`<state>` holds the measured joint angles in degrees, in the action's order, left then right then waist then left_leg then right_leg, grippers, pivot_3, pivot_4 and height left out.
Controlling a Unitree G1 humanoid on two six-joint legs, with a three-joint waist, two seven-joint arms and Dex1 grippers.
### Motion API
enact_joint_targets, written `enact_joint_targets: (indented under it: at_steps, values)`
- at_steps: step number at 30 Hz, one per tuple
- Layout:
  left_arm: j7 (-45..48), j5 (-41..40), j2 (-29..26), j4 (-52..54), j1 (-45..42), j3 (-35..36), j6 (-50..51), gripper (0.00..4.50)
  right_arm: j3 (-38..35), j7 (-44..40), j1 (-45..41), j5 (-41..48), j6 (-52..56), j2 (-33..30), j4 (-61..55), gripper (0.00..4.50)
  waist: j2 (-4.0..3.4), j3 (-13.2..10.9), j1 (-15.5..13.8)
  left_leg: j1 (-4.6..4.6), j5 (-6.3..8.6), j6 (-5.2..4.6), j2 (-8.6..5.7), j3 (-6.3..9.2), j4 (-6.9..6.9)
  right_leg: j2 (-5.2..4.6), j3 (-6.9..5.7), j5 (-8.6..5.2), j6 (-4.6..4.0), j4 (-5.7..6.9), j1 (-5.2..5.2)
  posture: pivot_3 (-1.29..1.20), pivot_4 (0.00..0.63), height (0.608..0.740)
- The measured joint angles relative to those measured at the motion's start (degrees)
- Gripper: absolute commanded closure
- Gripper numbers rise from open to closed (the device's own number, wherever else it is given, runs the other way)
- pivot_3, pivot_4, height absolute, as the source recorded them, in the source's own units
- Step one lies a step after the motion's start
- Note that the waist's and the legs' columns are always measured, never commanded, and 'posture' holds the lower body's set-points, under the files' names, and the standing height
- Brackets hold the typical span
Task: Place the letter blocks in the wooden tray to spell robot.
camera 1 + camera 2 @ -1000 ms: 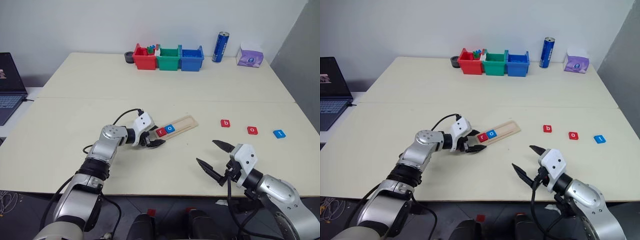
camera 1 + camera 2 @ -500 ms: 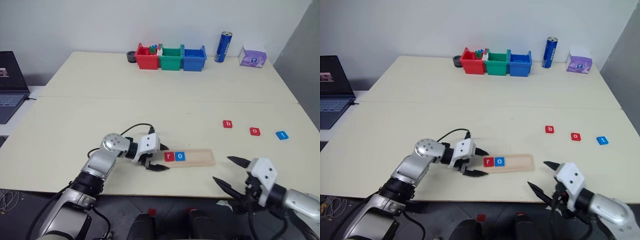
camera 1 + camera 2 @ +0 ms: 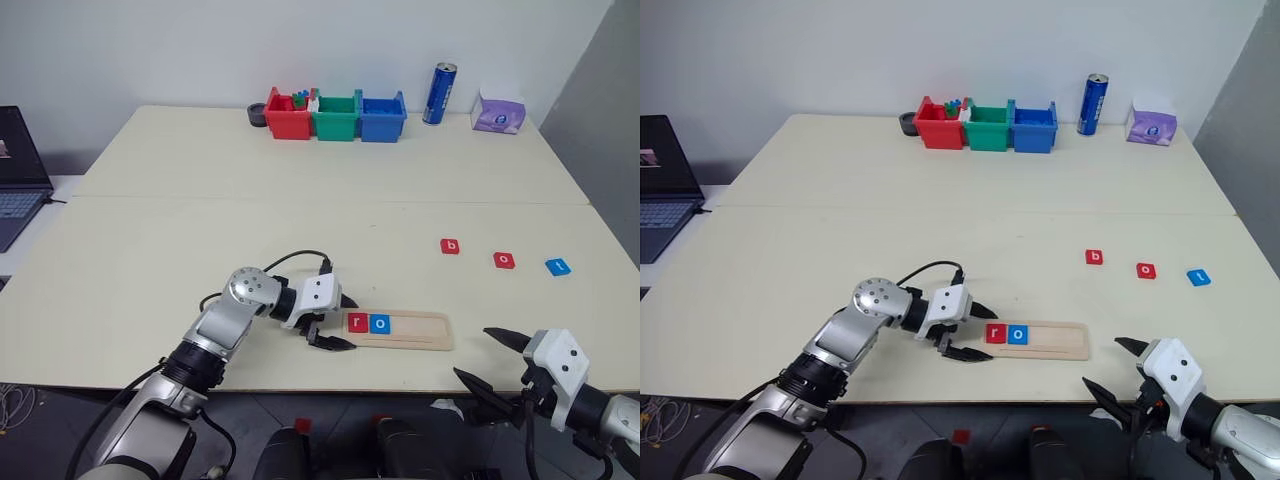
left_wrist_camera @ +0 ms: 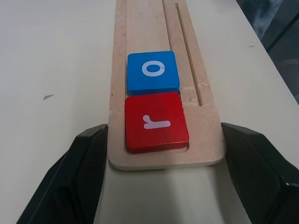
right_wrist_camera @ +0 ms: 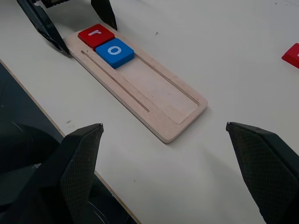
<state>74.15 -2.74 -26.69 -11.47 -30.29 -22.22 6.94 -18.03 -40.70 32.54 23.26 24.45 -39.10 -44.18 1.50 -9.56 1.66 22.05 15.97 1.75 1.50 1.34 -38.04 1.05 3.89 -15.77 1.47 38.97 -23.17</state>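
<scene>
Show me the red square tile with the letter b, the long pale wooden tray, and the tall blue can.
Red square b tile (image 3: 450, 246), left eye view, its top face.
Long pale wooden tray (image 3: 420, 327), left eye view, its bare groove.
Tall blue can (image 3: 439, 95), left eye view, its side wall.

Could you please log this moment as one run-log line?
left gripper: shut on long pale wooden tray | tray: red r tile, blue o tile | right gripper: open

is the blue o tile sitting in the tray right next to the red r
Yes, the blue o tile sits in the wooden tray touching the red r tile.
</scene>
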Motion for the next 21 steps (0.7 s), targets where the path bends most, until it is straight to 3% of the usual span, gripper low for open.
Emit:
enact_joint_targets:
  at_steps: [5,8,21]
  values:
    - [-0.6,0.3,0.2,-0.1,-0.2,-0.1,0.9,1.10,0.8,0.1,-0.3,-0.1,0.0,0.0,0.0,0.00,0.00,0.0,0.0,0.00,0.00,0.00,0.00,0.00,0.00,0.00,0.01,0.00,0.00,0.00,0.00,0.00,0.150,0.740]
    - [-0.6,0.2,0.2,-0.1,-0.2,-0.1,1.9,0.08,1.3,0.2,-0.6,-0.3,0.0,0.0,0.0,0.00,0.00,0.0,0.0,0.00,0.00,0.00,0.00,0.00,0.00,0.00,0.01,0.00,0.00,0.00,0.00,0.00,0.150,0.740]
    - [5.5,-3.0,-3.2,0.7,-0.2,0.6,2.8,0.03,1.1,-1.8,-2.1,1.0,0.4,-1.4,0.0,0.00,0.00,0.0,0.0,-0.02,0.00,0.00,0.01,0.00,0.00,0.01,0.00,0.00,0.00,0.01,0.00,0.00,0.150,0.740]
